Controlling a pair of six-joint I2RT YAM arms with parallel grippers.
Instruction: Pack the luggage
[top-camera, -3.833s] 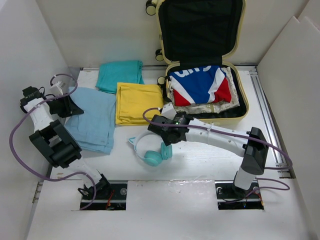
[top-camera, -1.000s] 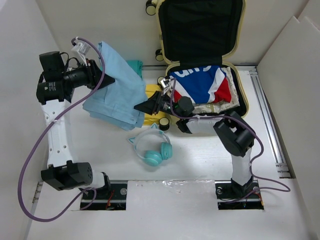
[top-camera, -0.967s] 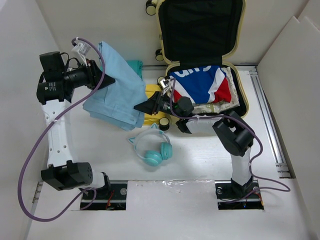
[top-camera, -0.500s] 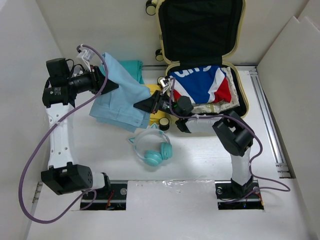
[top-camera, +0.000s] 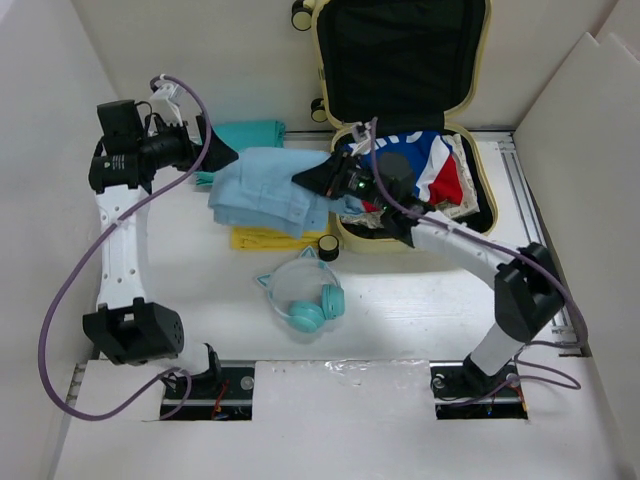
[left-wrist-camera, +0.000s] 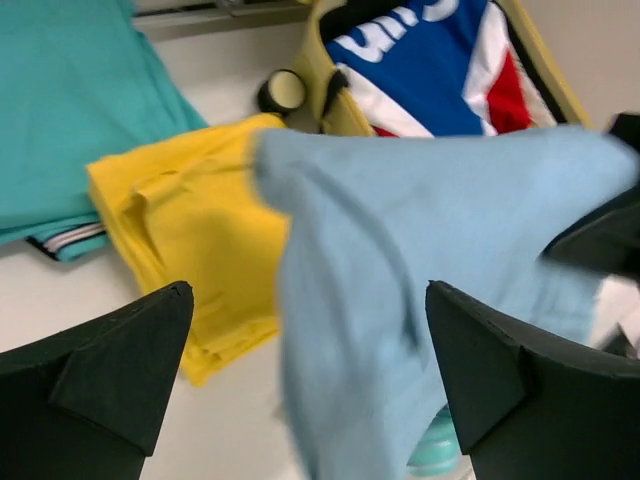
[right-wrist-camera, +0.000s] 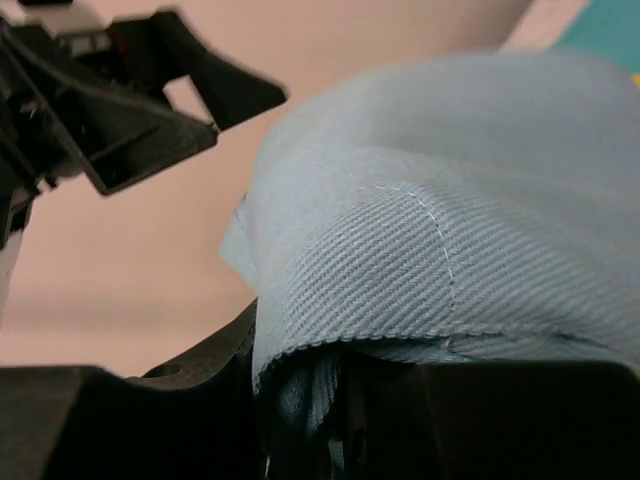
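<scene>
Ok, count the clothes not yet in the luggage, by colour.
light-blue cloth: 1
teal cloth: 1
yellow cloth: 1
Total: 3

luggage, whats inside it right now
A red, white and blue garment lies in the luggage. The right gripper, shut on the light blue cloth, covers part of it; anything beneath is hidden.

Bright, even light off white walls (top-camera: 180, 60), faint soft shadows, light-blue cloth (left-wrist-camera: 420, 260) blurred by motion in the left wrist view, weave sharp in the right wrist view, background hazy.
</scene>
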